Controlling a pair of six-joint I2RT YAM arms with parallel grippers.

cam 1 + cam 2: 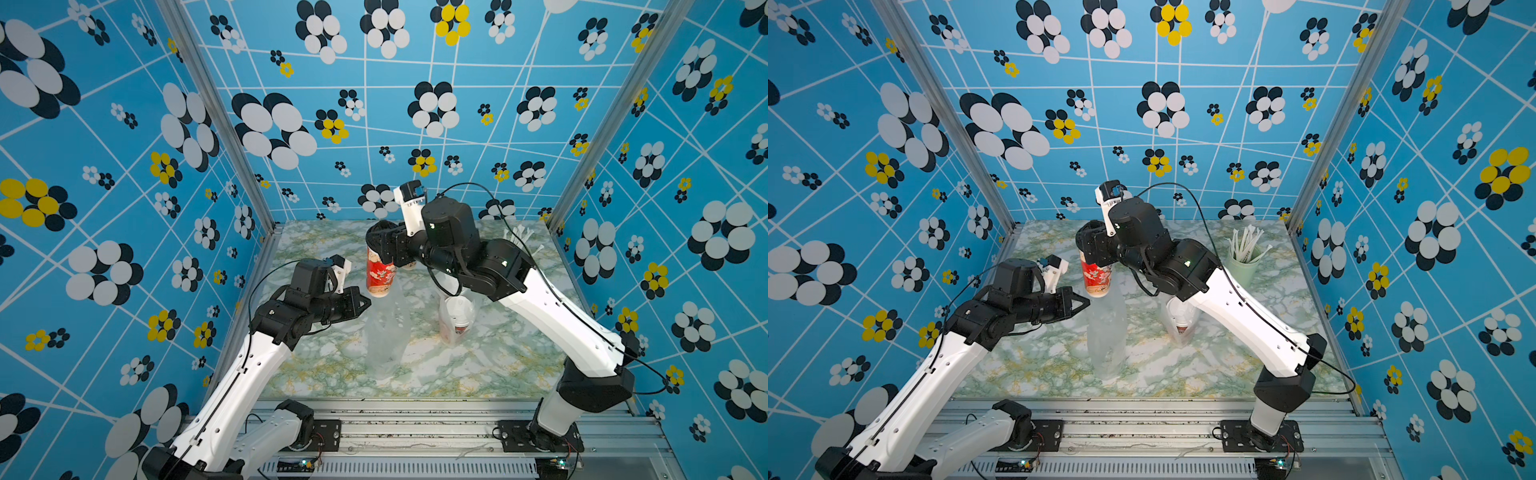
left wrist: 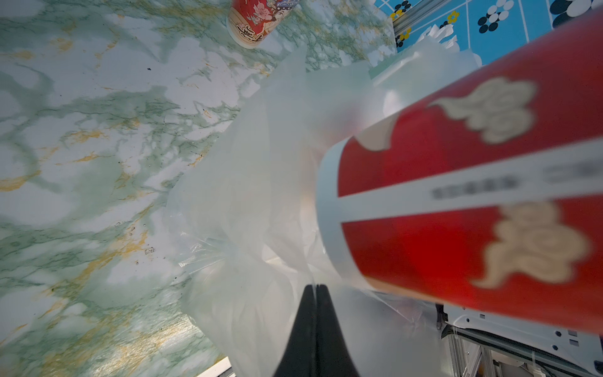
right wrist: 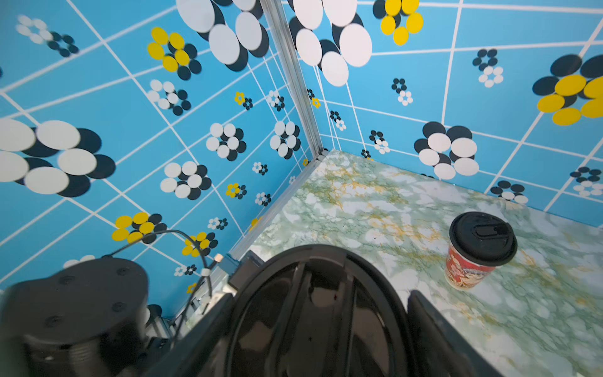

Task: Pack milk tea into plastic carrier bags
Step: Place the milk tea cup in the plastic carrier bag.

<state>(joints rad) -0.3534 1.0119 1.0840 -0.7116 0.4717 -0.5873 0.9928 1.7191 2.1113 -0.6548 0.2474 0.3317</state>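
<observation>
My right gripper (image 1: 380, 249) grips the black dome lid (image 3: 313, 310) of a red printed milk tea cup (image 1: 380, 276). That cup hangs upright over the mouth of a clear plastic carrier bag (image 1: 386, 336) in both top views. My left gripper (image 1: 368, 303) is shut, pinching the bag's upper edge (image 2: 261, 196) beside the cup's base (image 2: 473, 196); its fingertips (image 2: 316, 289) meet on the film. Another black-lidded milk tea cup (image 3: 473, 258) stands on the table behind. A second carrier bag (image 1: 1181, 320) under the right forearm holds white-lidded cups.
A pale green cup of white wrapped straws (image 1: 1246, 262) stands at the back right of the marble-patterned table (image 1: 332, 365). Blue flower-print walls (image 1: 124, 208) close in three sides. An aluminium rail (image 1: 415, 419) with the arm bases runs along the front.
</observation>
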